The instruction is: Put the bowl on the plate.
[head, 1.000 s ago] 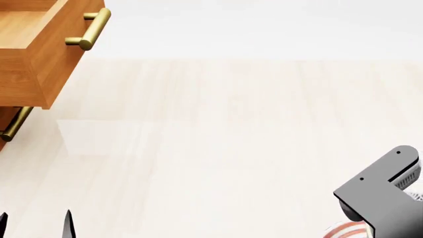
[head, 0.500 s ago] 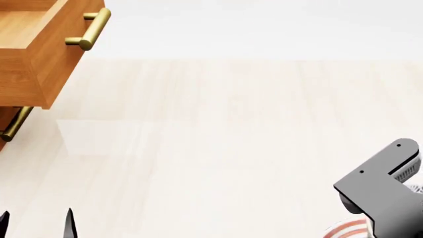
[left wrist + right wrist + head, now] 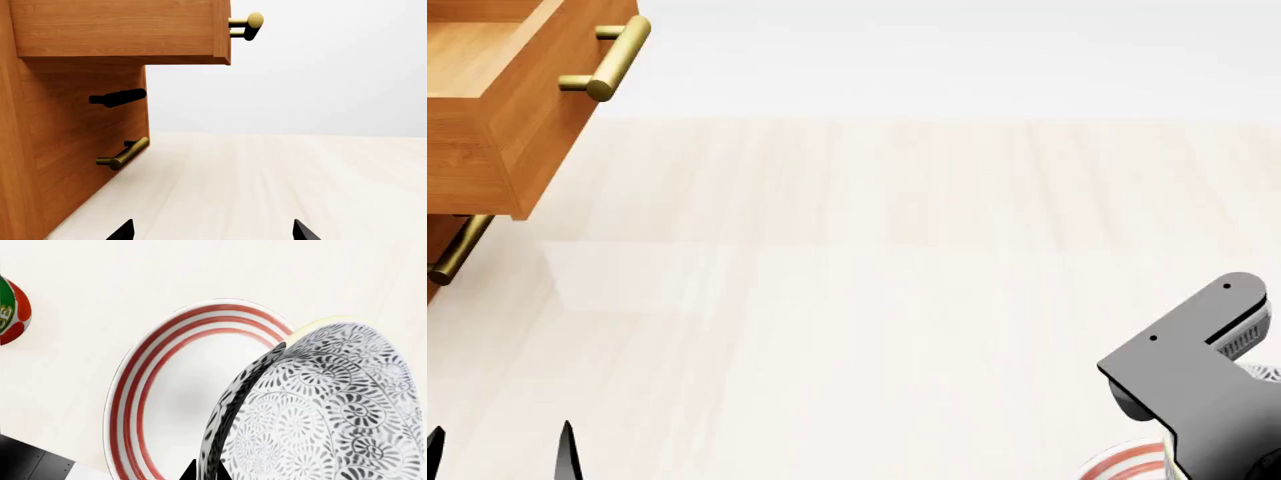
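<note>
The bowl [image 3: 327, 405], white with a dense grey-black floral pattern, hangs tilted over the plate [image 3: 133, 390] in the right wrist view. My right gripper [image 3: 207, 471] is shut on the bowl's wall, one dark fingertip on each side. The plate is white with red rings and lies flat on the pale table. In the head view only a sliver of the plate [image 3: 1121, 465] shows at the bottom right, beside my right arm's grey wrist [image 3: 1194, 380]. My left gripper [image 3: 501, 460] is open and holds nothing, low at the bottom left, its fingertips [image 3: 123, 231] wide apart.
A red tomato-sauce can [image 3: 12, 310] stands on the table to the left of the plate in the right wrist view. A wooden cabinet [image 3: 73, 150] with a pulled-out top drawer [image 3: 507, 110] and brass handles [image 3: 607, 60] stands at the far left. A pale wooden tabletop [image 3: 868, 280] spans the view.
My right arm's wrist has shifted slightly upward and a little left in the head view. The left gripper's fingertips have stayed put.
</note>
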You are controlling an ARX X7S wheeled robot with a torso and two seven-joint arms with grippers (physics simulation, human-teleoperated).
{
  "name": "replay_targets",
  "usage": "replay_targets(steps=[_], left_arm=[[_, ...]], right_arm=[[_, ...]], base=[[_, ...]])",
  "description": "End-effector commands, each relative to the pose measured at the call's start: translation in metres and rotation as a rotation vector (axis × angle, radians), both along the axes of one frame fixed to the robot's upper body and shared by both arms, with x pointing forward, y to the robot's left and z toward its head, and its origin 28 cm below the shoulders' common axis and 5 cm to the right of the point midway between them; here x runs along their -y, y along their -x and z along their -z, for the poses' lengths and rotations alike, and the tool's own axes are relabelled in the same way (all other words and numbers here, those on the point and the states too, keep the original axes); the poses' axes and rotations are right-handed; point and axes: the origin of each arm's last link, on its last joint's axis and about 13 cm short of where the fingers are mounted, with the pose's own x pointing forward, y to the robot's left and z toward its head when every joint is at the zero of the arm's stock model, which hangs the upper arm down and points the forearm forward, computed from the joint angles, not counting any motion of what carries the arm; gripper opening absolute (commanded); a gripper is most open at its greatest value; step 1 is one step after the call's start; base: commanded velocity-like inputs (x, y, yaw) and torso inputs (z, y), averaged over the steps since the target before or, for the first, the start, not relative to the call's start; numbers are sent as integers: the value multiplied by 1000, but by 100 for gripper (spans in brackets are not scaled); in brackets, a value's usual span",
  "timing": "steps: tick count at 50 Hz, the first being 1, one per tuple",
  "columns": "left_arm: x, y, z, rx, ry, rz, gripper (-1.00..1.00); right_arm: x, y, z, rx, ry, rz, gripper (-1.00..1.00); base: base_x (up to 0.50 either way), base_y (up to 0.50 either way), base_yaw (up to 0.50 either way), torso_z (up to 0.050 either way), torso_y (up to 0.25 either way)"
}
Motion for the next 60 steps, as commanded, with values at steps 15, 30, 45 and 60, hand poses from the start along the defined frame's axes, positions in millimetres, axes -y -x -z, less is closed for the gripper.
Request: replay_targets(steps=[15, 30, 45, 60], left_arm=[[-1, 0, 0, 0, -1, -1, 100], [0, 0, -1, 1, -7, 2, 100], [-1, -2, -3, 3, -7, -4, 100], [-1, -2, -7, 10, -9, 4, 100]], right_arm=[[-1, -10, 2, 18, 20, -12, -100], [2, -4, 6, -2, 8, -19, 100], [-4, 3, 7, -13, -67, -83, 100], [-5, 7, 1, 45, -105, -115, 100]], base=[[0, 0, 0, 1, 1], [0, 0, 0, 0, 0], [0, 0, 0, 0, 0], [0, 0, 0, 0, 0]])
